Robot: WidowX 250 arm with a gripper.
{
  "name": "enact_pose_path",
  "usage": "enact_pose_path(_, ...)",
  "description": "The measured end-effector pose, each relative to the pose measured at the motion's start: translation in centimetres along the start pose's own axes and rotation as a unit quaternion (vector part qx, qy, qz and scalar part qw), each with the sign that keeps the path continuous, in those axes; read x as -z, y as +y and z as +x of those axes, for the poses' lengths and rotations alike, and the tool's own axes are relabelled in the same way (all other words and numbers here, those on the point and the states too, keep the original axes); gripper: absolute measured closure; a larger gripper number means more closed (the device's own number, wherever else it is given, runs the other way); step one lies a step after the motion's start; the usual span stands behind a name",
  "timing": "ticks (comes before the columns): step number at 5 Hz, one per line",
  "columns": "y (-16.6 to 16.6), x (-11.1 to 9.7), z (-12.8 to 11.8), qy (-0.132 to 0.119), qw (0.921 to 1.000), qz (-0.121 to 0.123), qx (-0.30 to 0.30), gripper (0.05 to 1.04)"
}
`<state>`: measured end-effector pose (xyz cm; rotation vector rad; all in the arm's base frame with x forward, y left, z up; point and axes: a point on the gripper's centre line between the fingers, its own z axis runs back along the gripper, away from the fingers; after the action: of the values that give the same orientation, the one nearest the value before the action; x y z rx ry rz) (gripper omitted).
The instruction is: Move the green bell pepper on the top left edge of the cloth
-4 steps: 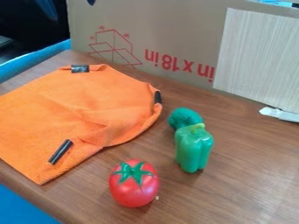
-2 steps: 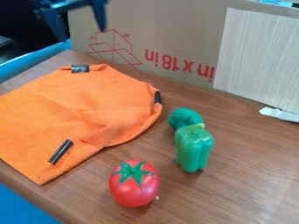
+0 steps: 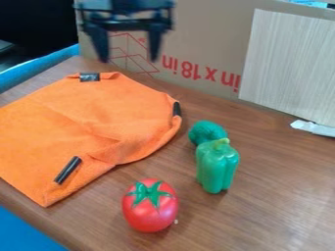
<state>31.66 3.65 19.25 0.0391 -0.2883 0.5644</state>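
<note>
Black two-finger tool (image 3: 128, 58) is hanging above the orange fabric cloth (image 3: 85, 112), its fingers standing apart; the glossy green bell pepper (image 3: 217, 166) is resting on the brown wooden worktop (image 3: 275, 196).

Brown cardboard (image 3: 203, 29) with red markings, pale wood-grained panel (image 3: 291, 63).

red tomato (image 3: 150, 207) on wooden table (image 3: 281, 201) | bumpy dark-green vegetable (image 3: 206, 131) | cardboard (image 3: 203, 29) behind | pale panel (image 3: 291, 63), right
</note>
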Motion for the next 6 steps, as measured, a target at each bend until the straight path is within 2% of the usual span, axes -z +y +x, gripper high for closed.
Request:
enact_pose_path(1, -3.2, -0.6, -2.5, 0.008, 0.9992, 0.005, 0.04, 0.084)
enact_pose_path(3, -7.2, -1.7, -5.1, 0.083, 0.9954, -0.023, 0.041, 0.084)
enact_pose_path(4, -7.8, -0.9, -6.3, 0.097, 0.9935, -0.034, 0.049, 0.084)
enact_pose_path(5, -8.1, 1.3, -8.3, 0.103, 0.9918, -0.028, 0.071, 0.084)
enact_pose_path(6, -8.0, 2.7, -9.0, 0.098, 0.9921, -0.028, 0.073, 0.084)
